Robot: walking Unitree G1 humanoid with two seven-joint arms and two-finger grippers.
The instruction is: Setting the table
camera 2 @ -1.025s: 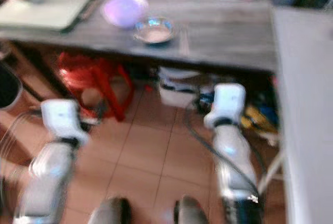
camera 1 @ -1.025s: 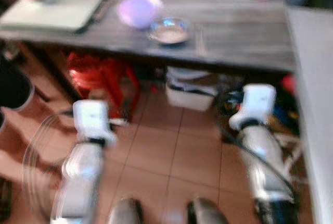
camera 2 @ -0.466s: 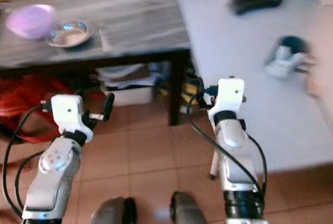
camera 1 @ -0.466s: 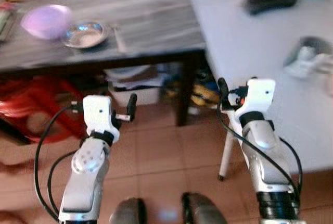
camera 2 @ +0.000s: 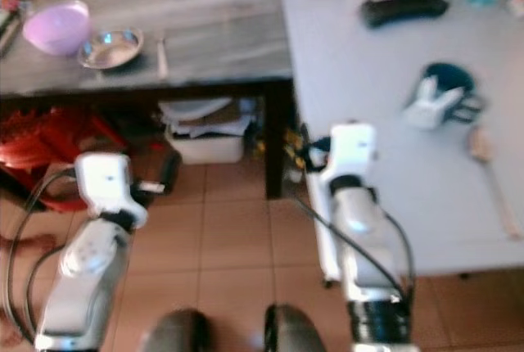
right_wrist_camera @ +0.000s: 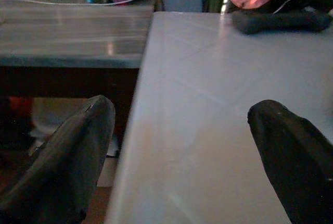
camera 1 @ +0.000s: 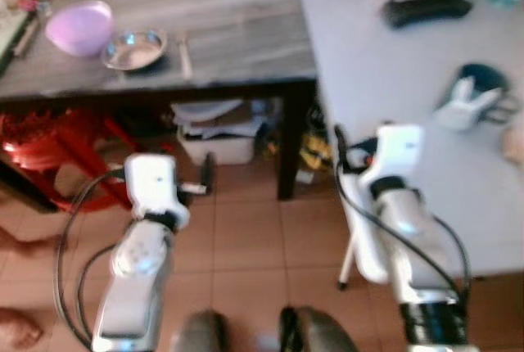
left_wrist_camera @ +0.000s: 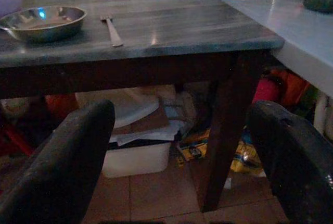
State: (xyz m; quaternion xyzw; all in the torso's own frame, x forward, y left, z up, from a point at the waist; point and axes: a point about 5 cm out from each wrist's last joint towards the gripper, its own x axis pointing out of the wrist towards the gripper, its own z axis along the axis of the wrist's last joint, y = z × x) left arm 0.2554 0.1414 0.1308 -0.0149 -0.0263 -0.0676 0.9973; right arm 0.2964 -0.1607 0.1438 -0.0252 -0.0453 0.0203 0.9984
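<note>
The steel bowl [camera 1: 133, 47] sits on the dark wooden table [camera 1: 246, 49], between a purple bowl [camera 1: 79, 28] and a fork [camera 1: 185, 56]. Both grippers, left [left_wrist_camera: 179, 156] and right [right_wrist_camera: 179, 156], hover empty before that table's front edge, fingers spread wide.

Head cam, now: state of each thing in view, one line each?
left gripper: jaws open, empty, before the wooden table
right gripper: jaws open, empty, at the white table's edge
purple bowl: upright, on wooden table
steel bowl: upright, beside the purple bowl
fork: lying flat by the steel bowl
white table: not yet set
</note>
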